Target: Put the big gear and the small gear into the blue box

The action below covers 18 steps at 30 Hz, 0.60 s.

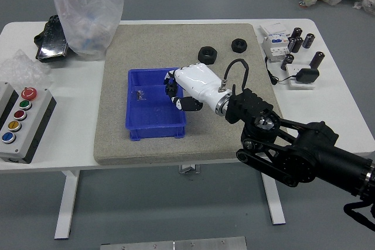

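My right hand (186, 89) reaches in from the right, over the right side of the blue box (132, 119). Dark parts show at its front end, above the box interior; I cannot tell whether a gear is among them or whether the hand holds anything. No gear is visible on the mat; the white hand and its wrist cover the area just right of the box. A small metallic piece (140, 95) lies inside the box at the left. My left hand is out of view.
Two black nut-like rings (207, 55) lie on the grey mat (152, 42) behind the hand. A button panel (23, 127) and a plastic bag (88, 13) are at the left. White devices (275, 47) and black cylinders stand at the right.
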Available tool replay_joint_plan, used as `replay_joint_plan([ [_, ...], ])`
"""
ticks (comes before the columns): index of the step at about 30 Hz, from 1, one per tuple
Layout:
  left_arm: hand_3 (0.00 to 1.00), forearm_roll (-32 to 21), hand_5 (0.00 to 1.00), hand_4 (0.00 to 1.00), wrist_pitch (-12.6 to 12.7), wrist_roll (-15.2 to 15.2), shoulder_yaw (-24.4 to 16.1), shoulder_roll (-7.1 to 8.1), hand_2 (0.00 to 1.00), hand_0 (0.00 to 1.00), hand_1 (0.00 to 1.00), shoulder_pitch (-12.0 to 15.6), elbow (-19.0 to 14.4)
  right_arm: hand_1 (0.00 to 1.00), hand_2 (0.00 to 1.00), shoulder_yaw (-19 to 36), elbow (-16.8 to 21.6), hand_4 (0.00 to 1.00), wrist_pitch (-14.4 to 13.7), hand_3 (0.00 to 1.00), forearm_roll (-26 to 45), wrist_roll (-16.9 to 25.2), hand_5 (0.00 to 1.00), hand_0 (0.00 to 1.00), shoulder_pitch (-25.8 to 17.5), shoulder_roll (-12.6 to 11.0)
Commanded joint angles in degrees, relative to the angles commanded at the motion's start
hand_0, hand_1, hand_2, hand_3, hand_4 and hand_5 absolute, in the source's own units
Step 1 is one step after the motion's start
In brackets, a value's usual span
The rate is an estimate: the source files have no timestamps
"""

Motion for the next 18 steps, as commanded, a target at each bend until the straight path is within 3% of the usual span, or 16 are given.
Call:
replay_joint_plan([
  [1,0.669,0.2,0.366,0.734,0.0,0.1,-0.2,0.03,0.619,0.668,0.646,0.0,0.0,0.63,0.668,-0.6,-0.1,0.453,0.3,0.647,-0.2,-0.2,0.228,0.31,0.3,0.3],
  [6,0.669,1.4,0.366,0.734,-0.3,0.5,-1.4,0.03,0.619,0.668,0.646,0.0,0.0,0.63,0.668,-2.7,-0.9,0.453,2.5,0.647,-0.9,-1.4,0.228,0.31,1.3,1.3],
  [7,0.669,1.5,0.369,0.734,-0.3,0.5,-1.5,0.03,0.619,0.667,0.645,0.0,0.0,0.714,0.811,-2.9,-0.9,0.697,2.7,0.771,-0.9,-1.5,0.284,0.369,1.4,1.4],
  [12,0.669,1.2,0.369,0.734,-0.3,0.4,-1.2,0.19,0.619,0.667,0.645,-0.1,0.0,0.714,0.811,-3.2,-1.0,0.697,3.4,0.771,-0.8,-1.9,0.284,0.369,1.2,1.5],
  [13,0.669,1.2,0.37,0.735,-0.3,0.4,-1.1,0.2,0.618,0.667,0.645,-0.1,0.0,0.728,0.826,-3.0,-0.9,0.849,3.4,0.83,-0.8,-1.8,0.418,0.38,1.1,1.4],
  [18,0.669,1.1,0.37,0.735,-0.3,0.5,-1.1,0.12,0.618,0.667,0.645,-0.1,-0.1,0.728,0.826,-2.1,-0.6,0.849,3.5,0.83,-0.2,-1.6,0.418,0.38,1.0,1.1],
])
